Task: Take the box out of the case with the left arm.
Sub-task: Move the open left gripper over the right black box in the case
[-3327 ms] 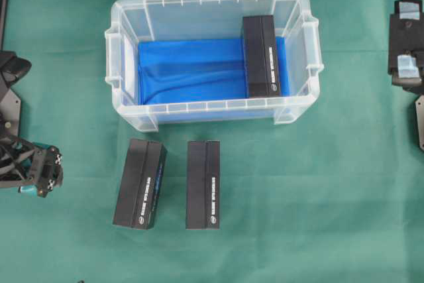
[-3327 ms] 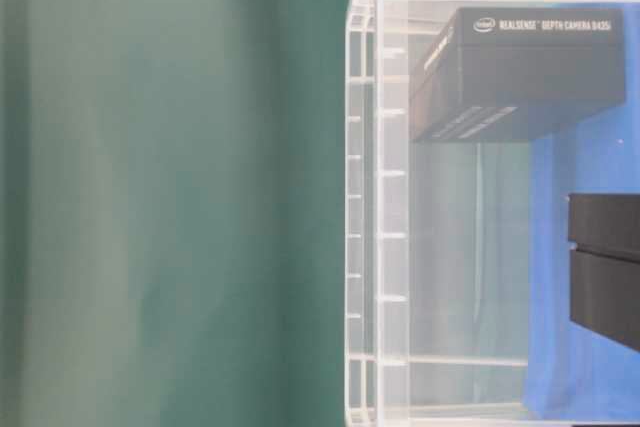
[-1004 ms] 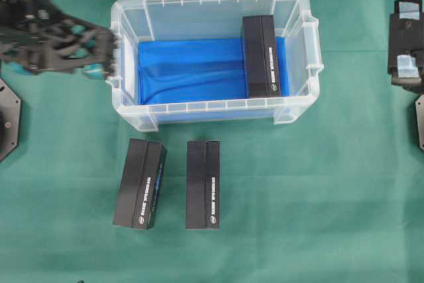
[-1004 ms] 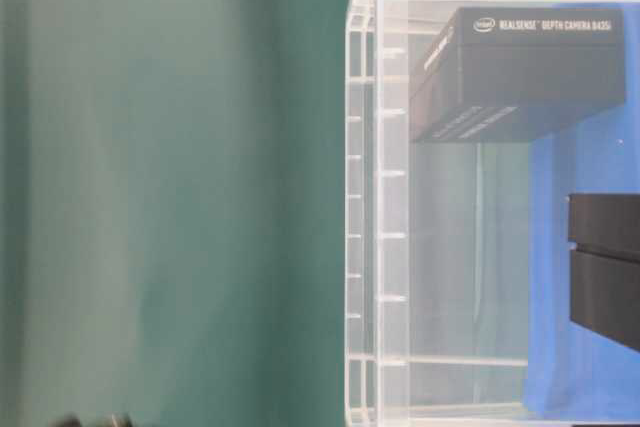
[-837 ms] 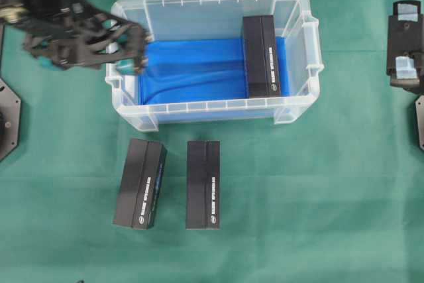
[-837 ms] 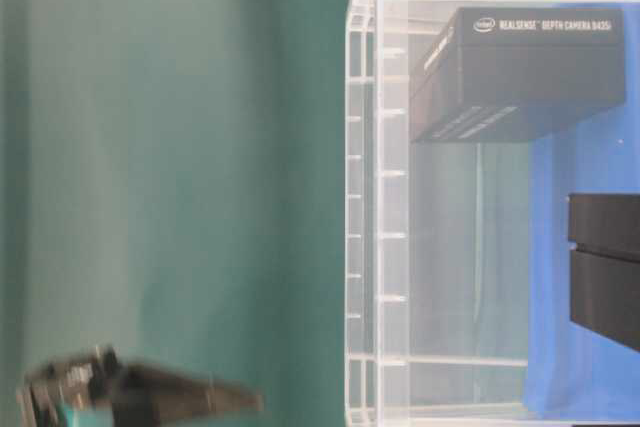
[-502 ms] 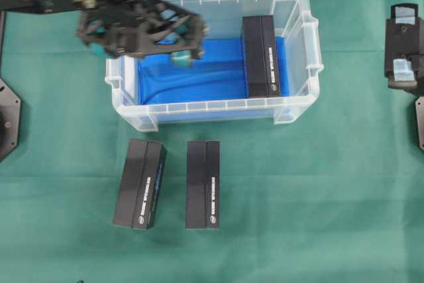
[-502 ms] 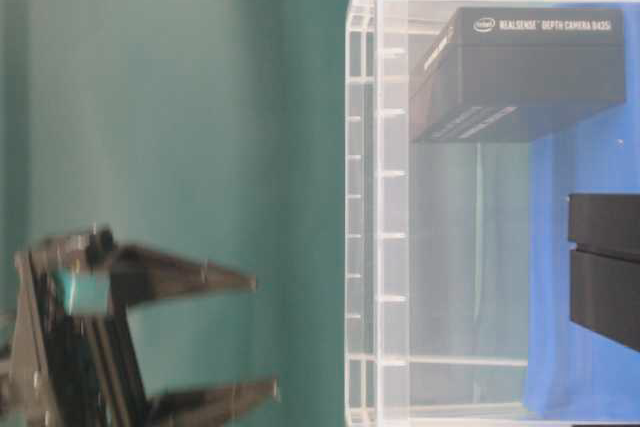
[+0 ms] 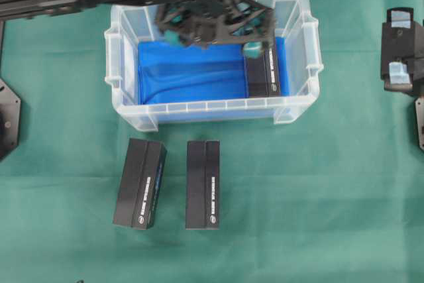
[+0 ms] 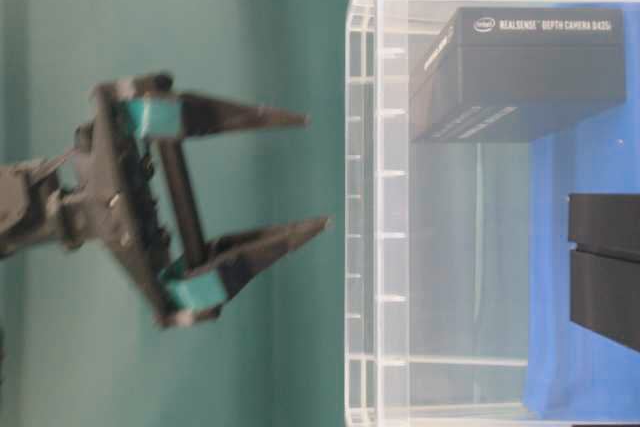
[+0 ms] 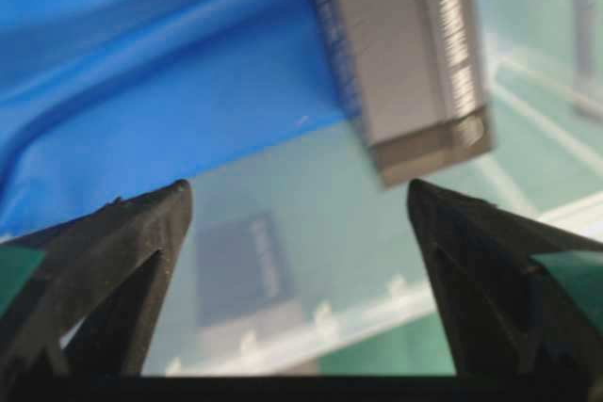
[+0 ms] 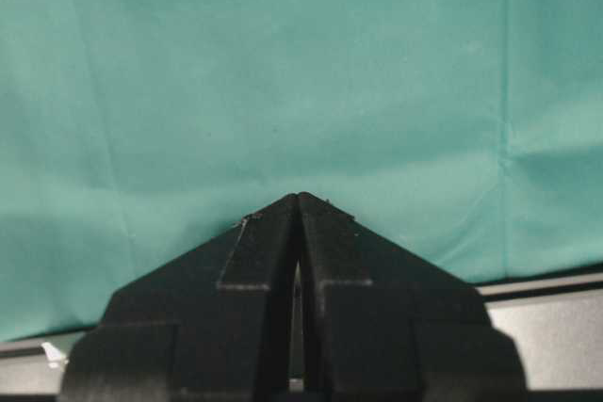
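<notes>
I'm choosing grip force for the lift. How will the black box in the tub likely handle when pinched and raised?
The box looks like stiff printed cardboard with flat sides, so it probably takes a pinch without folding. It stands on a narrow side on the wrinkled blue liner, so a nudge might tip it. Its smooth finish may slip.

At your left you see the black openwork claw point(image 10: 315, 169) with teal finger pads point(image 10: 152, 117), its jaws spread wide and empty, pointing toward the clear plastic ribbed case point(image 10: 378, 197). Behind the case's wall sits a black rectangular box point(image 10: 530, 67) printed with white lettering, against a bright blue liner point(image 10: 590, 162).
</notes>
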{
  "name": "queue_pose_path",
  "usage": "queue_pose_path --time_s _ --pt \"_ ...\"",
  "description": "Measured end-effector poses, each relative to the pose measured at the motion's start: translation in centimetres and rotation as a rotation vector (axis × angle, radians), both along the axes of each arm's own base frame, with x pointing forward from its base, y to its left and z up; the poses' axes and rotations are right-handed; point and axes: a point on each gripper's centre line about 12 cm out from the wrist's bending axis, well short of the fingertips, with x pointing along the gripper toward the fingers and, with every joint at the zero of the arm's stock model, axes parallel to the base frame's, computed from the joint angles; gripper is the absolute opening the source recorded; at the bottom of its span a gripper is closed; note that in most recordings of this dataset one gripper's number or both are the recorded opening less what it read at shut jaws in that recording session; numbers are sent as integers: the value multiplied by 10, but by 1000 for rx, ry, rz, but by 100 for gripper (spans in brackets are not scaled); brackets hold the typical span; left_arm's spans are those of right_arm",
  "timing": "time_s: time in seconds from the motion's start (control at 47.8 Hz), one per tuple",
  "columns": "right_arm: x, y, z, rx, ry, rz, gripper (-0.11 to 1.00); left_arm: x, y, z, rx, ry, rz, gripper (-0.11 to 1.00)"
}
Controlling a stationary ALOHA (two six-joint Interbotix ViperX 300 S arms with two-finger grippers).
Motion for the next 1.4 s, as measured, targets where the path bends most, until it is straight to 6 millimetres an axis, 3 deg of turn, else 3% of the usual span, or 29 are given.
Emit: queue_pose_path --time_s 0.188,0.377,1.402 --pt "-1 0 1 0 -6 0 -1 26 6 -22 17 -19 -37 97" --pt "-3 0 2 1 -14 0 -1 41 11 -29 21 -46 -32 97" --pt "-4 -2 -1 -15 -9 0 -1 45 15 -33 -6 -38 4 97"
